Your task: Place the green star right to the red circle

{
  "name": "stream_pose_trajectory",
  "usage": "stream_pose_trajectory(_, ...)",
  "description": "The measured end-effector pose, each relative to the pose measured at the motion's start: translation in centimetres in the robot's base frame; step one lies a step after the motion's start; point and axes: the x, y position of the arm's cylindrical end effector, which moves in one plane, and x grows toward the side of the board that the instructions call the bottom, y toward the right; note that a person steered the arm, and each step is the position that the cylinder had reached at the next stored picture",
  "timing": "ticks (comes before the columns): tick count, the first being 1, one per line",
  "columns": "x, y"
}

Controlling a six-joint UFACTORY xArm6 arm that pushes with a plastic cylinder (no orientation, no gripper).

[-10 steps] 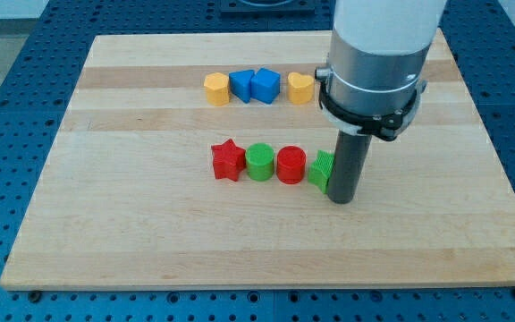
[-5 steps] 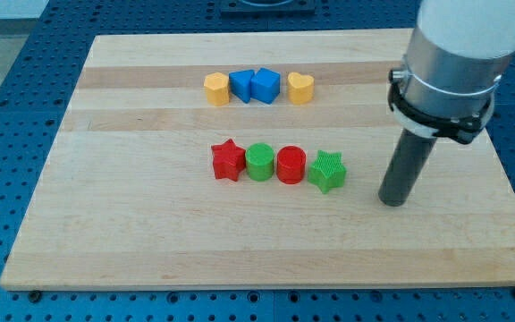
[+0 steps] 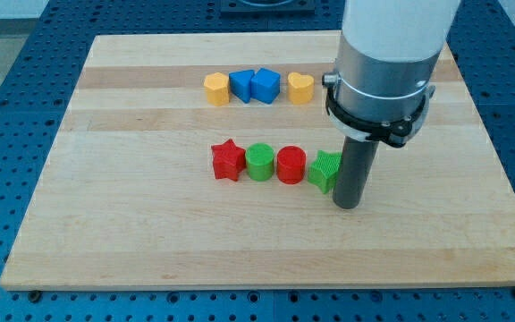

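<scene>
Where the wooden board [image 3: 150, 241] reaches its middle, the green star [image 3: 325, 170] lies flat, a ridged green block whose right part is hidden behind the dark rod. It sits just beside the red circle [image 3: 291, 165], on that circle's side toward the board's right edge; whether the 2 touch cannot be told. Which way its points face cannot be made out, and it shows no clear long axis.

The star ends a row of 4 blocks running from the board's left edge toward its right: red star [image 3: 228, 160], green circle [image 3: 259, 162], red circle, green star. They lie close together.

The arm carries no fingers, only a rod, so nothing is clenched or grasped. My tip [image 3: 350, 206] rests on the board at the green star's right side, slightly toward the board's near edge, and looks to be against the star.

Toward the far edge, well apart from that row, lies a second row: a yellow block [image 3: 216, 88], 2 blue blocks [image 3: 242, 86] [image 3: 265, 85], and a yellow heart [image 3: 300, 88].
</scene>
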Motion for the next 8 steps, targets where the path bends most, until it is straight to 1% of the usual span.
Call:
stream_pose_trajectory(1, -0.3, 0.0)
stream_pose_trajectory(2, -1.7, 0.0)
stream_pose_trajectory(7, -2.4, 0.4)
stream_pose_trajectory(8, -2.4, 6.1)
